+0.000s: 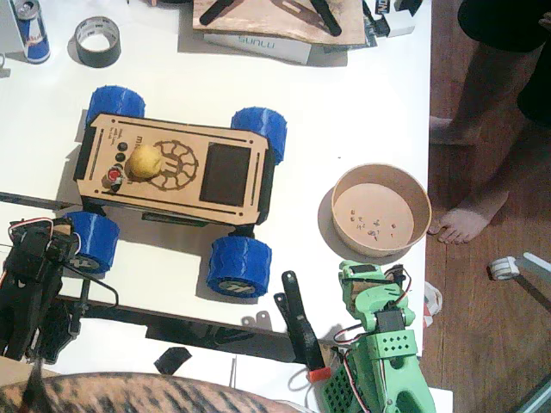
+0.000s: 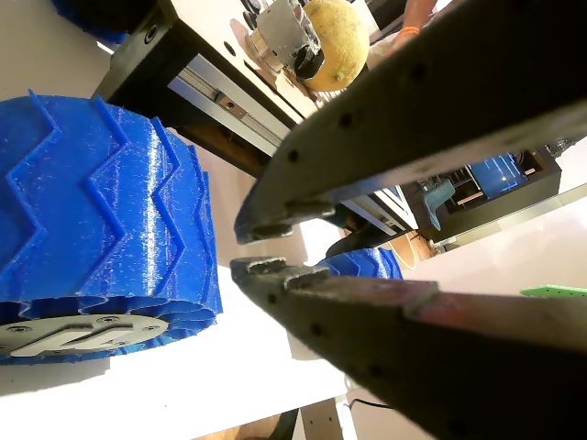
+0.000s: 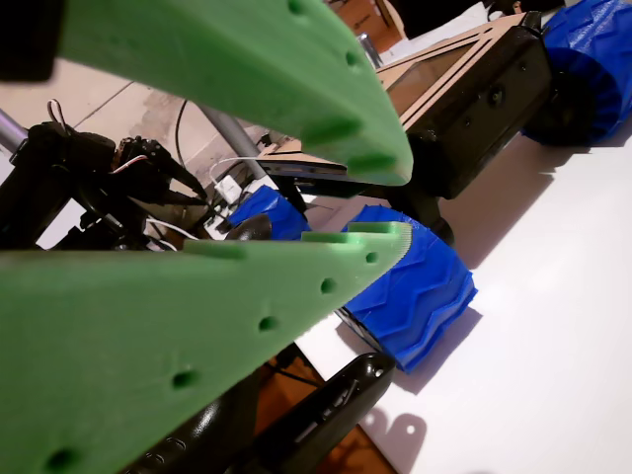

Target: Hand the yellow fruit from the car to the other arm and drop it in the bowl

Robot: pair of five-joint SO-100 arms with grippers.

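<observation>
The yellow fruit (image 1: 145,161) lies on the left part of the car's (image 1: 176,163) plywood deck, beside a small red knob. In a wrist view the fruit (image 2: 337,41) shows above the car's blue wheel (image 2: 101,211). My left, black gripper (image 1: 53,237) hangs low by the car's near-left wheel; its tips (image 2: 252,249) stand almost together and hold nothing. The green other arm's gripper (image 1: 370,275), my right one, rests just below the bowl (image 1: 381,176). Its tips (image 3: 390,204) are likewise nearly together and empty, and point toward the car (image 3: 464,89). The bowl holds only crumbs.
A black tape roll (image 1: 96,41) and a drink can (image 1: 33,30) stand at the far left. A flat box (image 1: 258,43) lies at the back. A black clamp (image 1: 301,331) sits at the near edge. A person's bare feet (image 1: 465,224) stand on the floor right of the table.
</observation>
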